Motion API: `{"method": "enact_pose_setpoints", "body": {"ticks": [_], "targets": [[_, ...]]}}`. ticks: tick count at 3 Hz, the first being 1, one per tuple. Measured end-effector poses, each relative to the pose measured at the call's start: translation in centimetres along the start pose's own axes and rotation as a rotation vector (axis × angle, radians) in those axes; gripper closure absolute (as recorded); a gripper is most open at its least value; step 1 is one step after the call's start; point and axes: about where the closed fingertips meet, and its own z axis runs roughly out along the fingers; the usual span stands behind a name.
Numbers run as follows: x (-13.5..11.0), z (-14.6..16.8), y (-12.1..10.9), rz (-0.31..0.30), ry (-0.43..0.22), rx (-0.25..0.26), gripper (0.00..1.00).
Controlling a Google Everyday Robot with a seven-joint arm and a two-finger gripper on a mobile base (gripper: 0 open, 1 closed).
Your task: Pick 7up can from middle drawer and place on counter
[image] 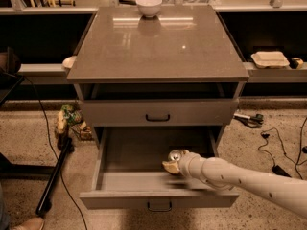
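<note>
Below the front edge of the counter [158, 47], toward its right corner, the gripper [171, 167] sits inside the open middle drawer [120, 181]; a good grasp should settle squarely on the body of the 7up can [175, 155], then lift it straight up, clear of the drawer front; the can stands between the gripper's fingers, seemingly touching it; whether the grip is closed or apart I cannot tell.

Layout-wise: the counter [158, 47] is set on top of the cabinet, and a bowl [149, 5] is parked at its back edge, roughly centre. A shut drawer [120, 113] is found below it, and under that the middle drawer [129, 152] is pulled out toward the front. The 7up can [175, 155] is stood in its right half. The gripper [171, 166] is seen inside the drawer too, its fingers around the can, with the arm fed in from the lower right. Cables [276, 147] are strewn on the floor to the right.
</note>
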Motion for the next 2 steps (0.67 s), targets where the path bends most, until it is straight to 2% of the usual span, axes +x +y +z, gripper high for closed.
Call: {"method": "enact_pose_setpoints", "body": {"ticks": [1,2], "targets": [[0.7,-0.8,-0.7,-0.008,-0.006,0.019,0.64],[-0.5,-3.6,-1.8,-0.039,-0.051,0.025,0.87]]}}
